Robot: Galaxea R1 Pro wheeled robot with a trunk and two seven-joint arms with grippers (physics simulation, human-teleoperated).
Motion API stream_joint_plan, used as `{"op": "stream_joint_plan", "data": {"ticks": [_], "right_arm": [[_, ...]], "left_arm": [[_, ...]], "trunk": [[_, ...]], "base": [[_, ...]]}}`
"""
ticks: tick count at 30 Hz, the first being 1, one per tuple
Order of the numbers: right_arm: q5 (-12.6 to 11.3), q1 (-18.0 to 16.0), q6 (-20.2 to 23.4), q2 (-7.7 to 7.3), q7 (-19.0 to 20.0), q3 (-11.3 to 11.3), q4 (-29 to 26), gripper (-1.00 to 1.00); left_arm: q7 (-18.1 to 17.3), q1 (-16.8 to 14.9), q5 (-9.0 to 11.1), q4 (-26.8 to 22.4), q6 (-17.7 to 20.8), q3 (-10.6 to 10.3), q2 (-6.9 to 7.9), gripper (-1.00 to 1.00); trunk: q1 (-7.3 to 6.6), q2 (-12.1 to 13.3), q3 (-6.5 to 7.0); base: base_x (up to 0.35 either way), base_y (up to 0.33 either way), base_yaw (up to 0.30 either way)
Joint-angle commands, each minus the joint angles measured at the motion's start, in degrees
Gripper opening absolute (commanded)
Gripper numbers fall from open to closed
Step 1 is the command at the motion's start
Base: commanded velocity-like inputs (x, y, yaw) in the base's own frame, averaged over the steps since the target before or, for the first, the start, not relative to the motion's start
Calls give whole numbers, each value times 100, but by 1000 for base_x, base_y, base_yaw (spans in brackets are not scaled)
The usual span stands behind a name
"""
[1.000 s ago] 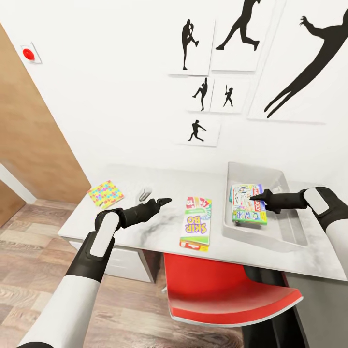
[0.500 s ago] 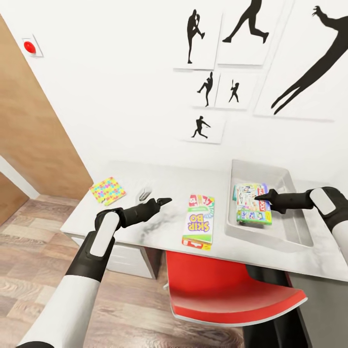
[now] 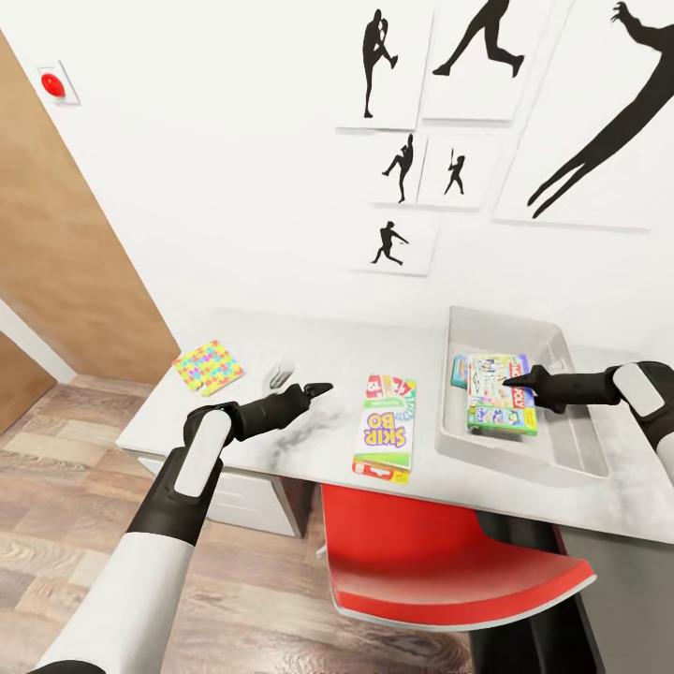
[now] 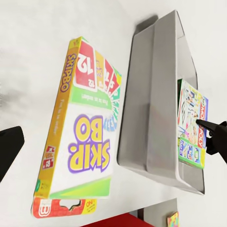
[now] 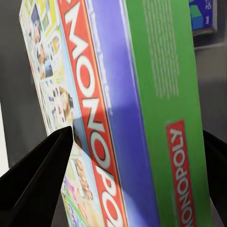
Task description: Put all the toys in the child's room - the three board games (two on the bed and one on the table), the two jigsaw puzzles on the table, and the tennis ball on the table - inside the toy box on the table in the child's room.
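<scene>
Toys are partly packed: 2 of the 3 board games lie in the toy box, so the step in hand looks like letting go of the MONOPOLY box, with SKIP-BO next.

Beyond and outboard of the left gripper (image 3: 318, 388), 1 jigsaw puzzle (image 3: 208, 366), a thin square of bright interlocking pieces, lies flat on the table (image 3: 309, 351), whose top is pale and marbled. A small grey object (image 3: 279, 375) sits just past that gripper, which hovers with nothing in it; I cannot tell how far it is parted.

Inboard of it lies the SKIP-BO box (image 3: 386, 428), glossy printed card, its near end just short of the table edge.

Under the right gripper (image 3: 518, 379), the MONOPOLY box (image 3: 501, 392) rests on a blue game (image 3: 460, 369) inside the toy box (image 3: 562, 453), a smooth grey bin. The right wrist view shows the fingers (image 5: 40, 170) on either side, closed on the card.

Next, judging by this, the left gripper must pinch SKIP-BO.
</scene>
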Motion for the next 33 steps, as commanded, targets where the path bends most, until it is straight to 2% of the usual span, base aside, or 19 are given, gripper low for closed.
{"op": "stream_joint_plan", "data": {"ticks": [1, 21, 33], "right_arm": [[29, -6, 4, -9, 53, 26, 1, -100], [29, -2, 4, 49, 52, 34, 1, -100], [29, -31, 4, 18, 52, 35, -2, -100]], "left_arm": [[-19, -5, -18, -1, 23, 6, -4, 100], [-19, -5, -27, -1, 23, 6, -2, 100], [-19, -5, -27, -1, 23, 6, -1, 100]], "trunk": [[2, -9, -16], [2, -9, -193], [2, -9, -305]], "base": [[0, 0, 1], [0, 0, 1], [0, 0, 40]]}}
